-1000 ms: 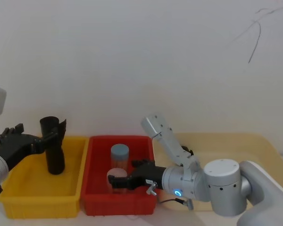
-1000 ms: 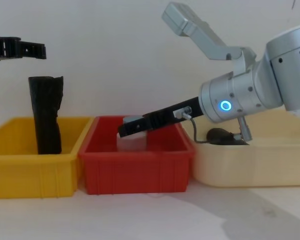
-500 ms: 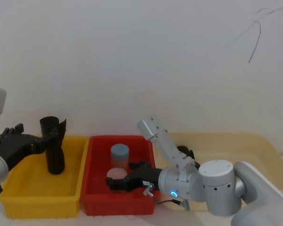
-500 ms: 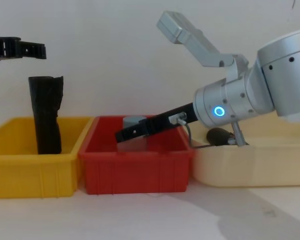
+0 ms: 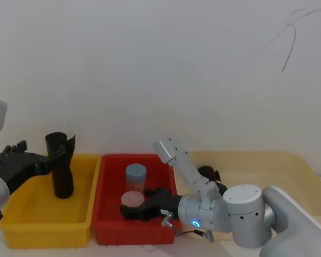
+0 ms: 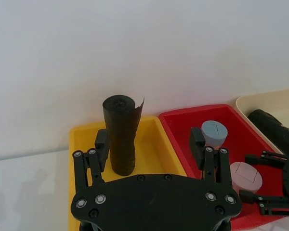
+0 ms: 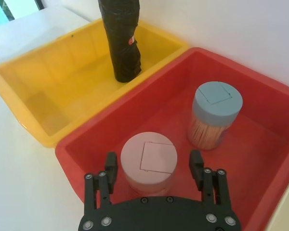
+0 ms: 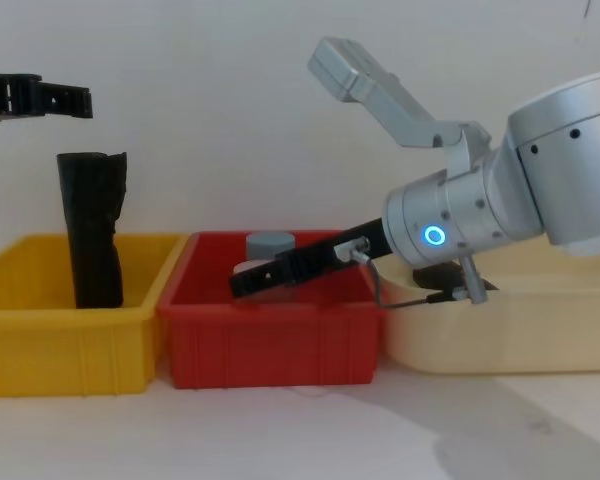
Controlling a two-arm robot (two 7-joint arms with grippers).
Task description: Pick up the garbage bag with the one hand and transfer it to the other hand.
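Garbage bag [image 6: 273,129]: a tight black roll is seen lying on its side in the beige tray [image 5: 289,166], at the end next to the red bin [image 5: 104,184]; it is touched by neither gripper and is partly hidden by the right arm in the head view.
Right gripper [image 7: 152,166]: it is reached low into the red bin; its fingers are spread wide, one on each side of the pink-lidded jar [image 7: 149,155], and contact with the jar cannot be told. A silver plug [image 8: 357,251] with a grey cable is carried behind the fingers.
Left gripper [image 6: 149,144]: it is held above the yellow bin [image 5: 21,227], on its left side; its fingers are spread wide and nothing is held between them.
Tall black roll [image 5: 61,166]: it is stood upright in the yellow bin, its top ragged and flared, just beside the left gripper's nearer finger.
Blue-lidded jar [image 7: 216,113]: it is stood upright in the red bin, behind the pink-lidded jar and apart from it.
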